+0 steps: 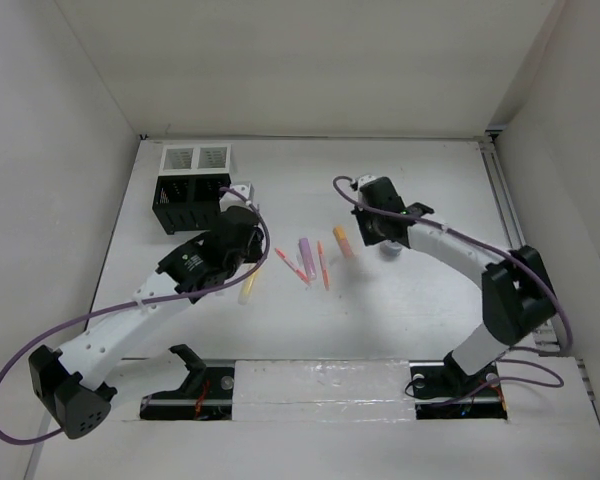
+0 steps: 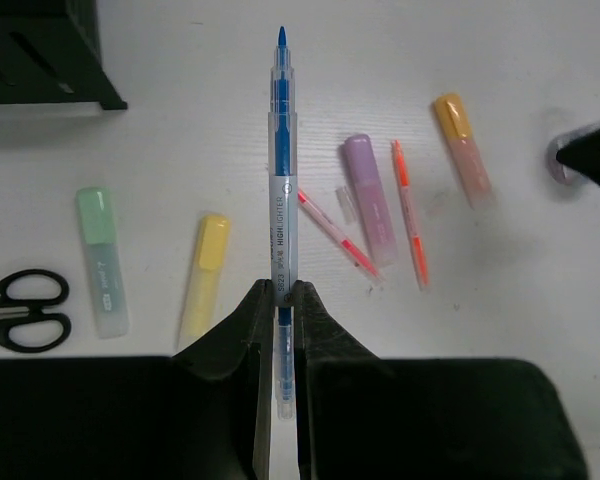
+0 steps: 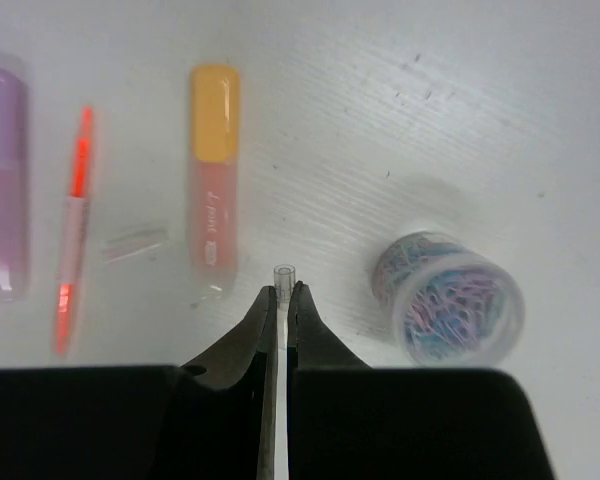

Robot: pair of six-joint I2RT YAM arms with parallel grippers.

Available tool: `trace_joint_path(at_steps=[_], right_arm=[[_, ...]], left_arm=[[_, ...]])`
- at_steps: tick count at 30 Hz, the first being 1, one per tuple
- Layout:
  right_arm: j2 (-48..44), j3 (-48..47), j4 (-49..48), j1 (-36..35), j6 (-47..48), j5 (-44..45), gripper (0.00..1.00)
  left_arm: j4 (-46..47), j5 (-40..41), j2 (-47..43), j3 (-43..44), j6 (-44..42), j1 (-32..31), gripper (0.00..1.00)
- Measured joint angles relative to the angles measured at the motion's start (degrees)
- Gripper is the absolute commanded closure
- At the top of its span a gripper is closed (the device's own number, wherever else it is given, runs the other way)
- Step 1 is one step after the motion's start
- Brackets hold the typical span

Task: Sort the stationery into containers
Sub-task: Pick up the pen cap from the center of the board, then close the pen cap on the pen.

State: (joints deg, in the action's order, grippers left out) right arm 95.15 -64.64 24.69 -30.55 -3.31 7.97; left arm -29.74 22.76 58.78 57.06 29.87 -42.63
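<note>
Soft, even overhead light fills the white bench (image 1: pixel 410 200), and shadows are faint. A glossy strip (image 1: pixel 320 378) at its near edge catches glare. The right wrist view is soft: the tub of paper clips (image 3: pixel 450 297) blurs and a clear cap (image 3: pixel 284 275) barely shows. The blue pen (image 2: pixel 281 200) in the left wrist view is crisp.

Stationery and containers: current layout.
Blue pen (image 2: pixel 282 180) clamped lengthwise in left gripper (image 2: pixel 281 295); clear cap (image 3: pixel 284 275) pinched in right gripper (image 3: pixel 281 292). Flat on the table (image 1: pixel 430 300): green marker (image 2: pixel 102 262), yellow marker (image 2: pixel 204 280), scissors (image 2: pixel 22 310), red pen (image 2: pixel 338 232), purple marker (image 2: pixel 368 198), orange pen (image 2: pixel 410 212), orange marker (image 2: pixel 463 148). Paper-clip tub (image 3: pixel 447 297) stands upright. Black organiser (image 1: pixel 188 203) stands just in front of white organiser (image 1: pixel 196 158).
</note>
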Motion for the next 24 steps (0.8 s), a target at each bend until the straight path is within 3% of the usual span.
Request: trace_joint_path(at_steps=[5, 13, 18, 24], right_arm=[[-12.9, 0.0, -1.8, -1.0, -2.1, 0.1, 1.00], [-27.8, 3.7, -18.0, -0.5, -7.7, -6.5, 1.00], [-29.7, 5.1, -26.8, -0.5, -11.6, -8.4, 1.00], [-38.4, 14.2, -37.4, -0.6, -19.4, -5.4, 1.00]], left_arm=[[3.7, -9.4, -1.0, -1.0, -3.5, 0.0, 1.00], [9.5, -25.6, -2.8, -1.2, -8.1, 0.0, 1.00], [11.2, -29.6, -2.9, -1.2, -9.2, 0.0, 1.00], [12.4, -32.3, -3.0, -1.7, -10.3, 0.0, 1.00]])
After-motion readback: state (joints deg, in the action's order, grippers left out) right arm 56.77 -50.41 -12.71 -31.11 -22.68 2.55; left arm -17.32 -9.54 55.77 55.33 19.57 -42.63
